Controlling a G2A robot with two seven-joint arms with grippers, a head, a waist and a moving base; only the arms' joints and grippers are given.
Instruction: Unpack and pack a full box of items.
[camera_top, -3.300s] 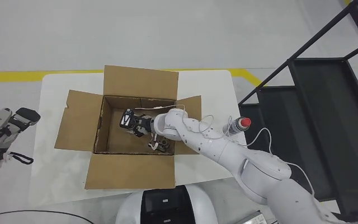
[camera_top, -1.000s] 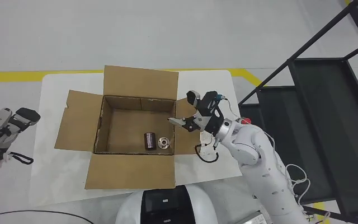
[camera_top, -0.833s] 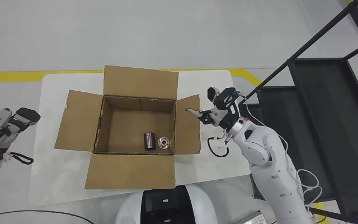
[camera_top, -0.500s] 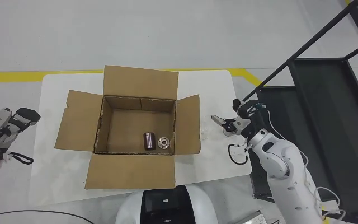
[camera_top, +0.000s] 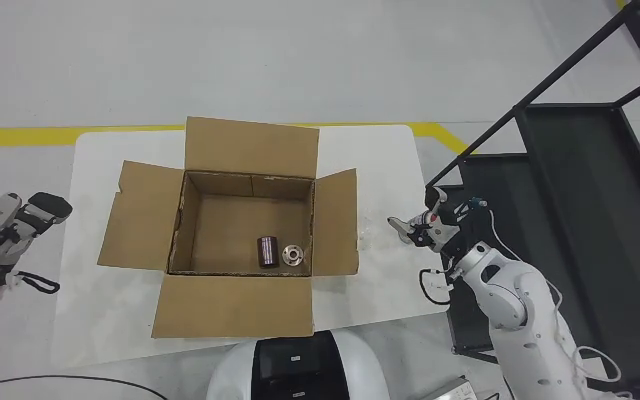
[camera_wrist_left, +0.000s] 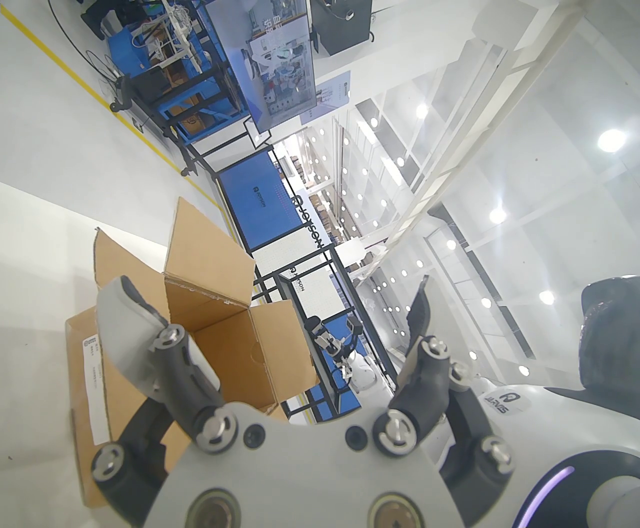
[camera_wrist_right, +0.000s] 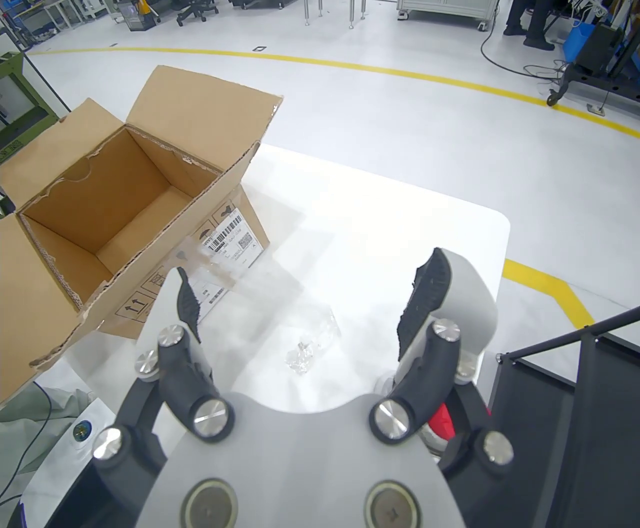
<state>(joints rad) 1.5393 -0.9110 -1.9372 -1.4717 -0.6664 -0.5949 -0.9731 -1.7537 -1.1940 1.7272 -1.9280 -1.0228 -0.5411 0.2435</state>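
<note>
In the middle of the top view, the open cardboard box (camera_top: 250, 145) sat on the white table (camera_top: 380, 160). That view looked straight down into it. A dark can (camera_top: 267, 251) and a small round metal part (camera_top: 292, 254) lay side by side on the box floor, near the lower wall.

The right gripper (camera_top: 405, 228) hung over the table's right edge, well apart from the box. Its fingers were spread wide and held nothing.

The right wrist view looked at the box from the side (at a slant, so it caught bare cardboard). It showed a small clear crumpled wrap (camera_wrist_right: 306, 356) on the table under the gripper. A red thing (camera_wrist_right: 442, 422) was partly hidden behind one finger.

The left gripper (camera_wrist_left: 267, 295) pointed up toward the ceiling lights, fingers spread and empty, with the box beyond it.
</note>
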